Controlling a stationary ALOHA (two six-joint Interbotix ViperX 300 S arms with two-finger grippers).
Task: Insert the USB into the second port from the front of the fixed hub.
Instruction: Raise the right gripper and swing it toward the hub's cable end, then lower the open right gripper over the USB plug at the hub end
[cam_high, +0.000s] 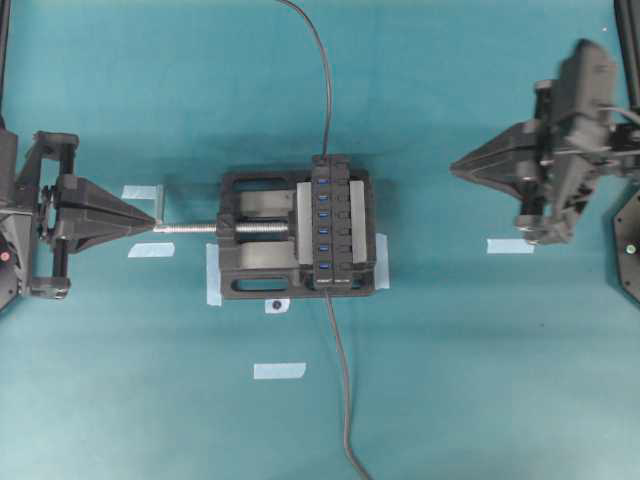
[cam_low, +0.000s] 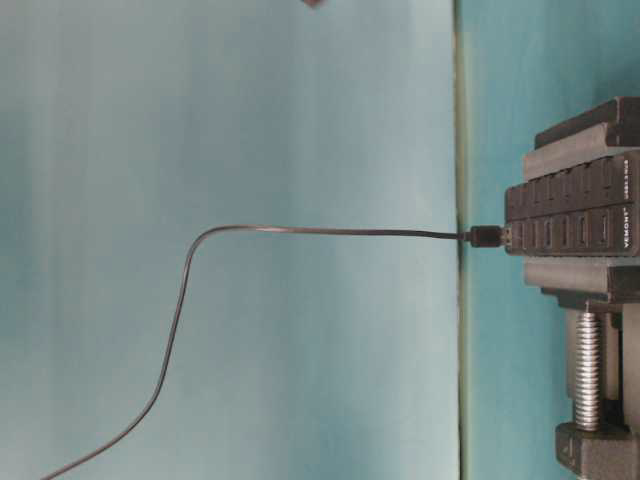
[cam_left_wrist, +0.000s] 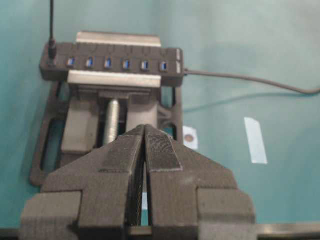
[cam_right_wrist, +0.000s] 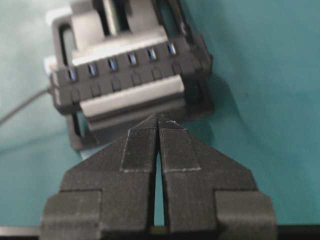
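The small black USB plug (cam_left_wrist: 51, 50), light on its limp thin black cable (cam_low: 300, 231), stands at the end slot of the long black multi-port hub (cam_left_wrist: 115, 62) and is probably best pinched by its rigid body, while the left gripper (cam_left_wrist: 145, 137) and right gripper (cam_right_wrist: 159, 125) sit clenched, empty.

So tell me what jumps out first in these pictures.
A black vise taped to the middle of the teal table clamps a USB hub with a row of blue ports. The left gripper and right gripper sit shut and empty on either side.
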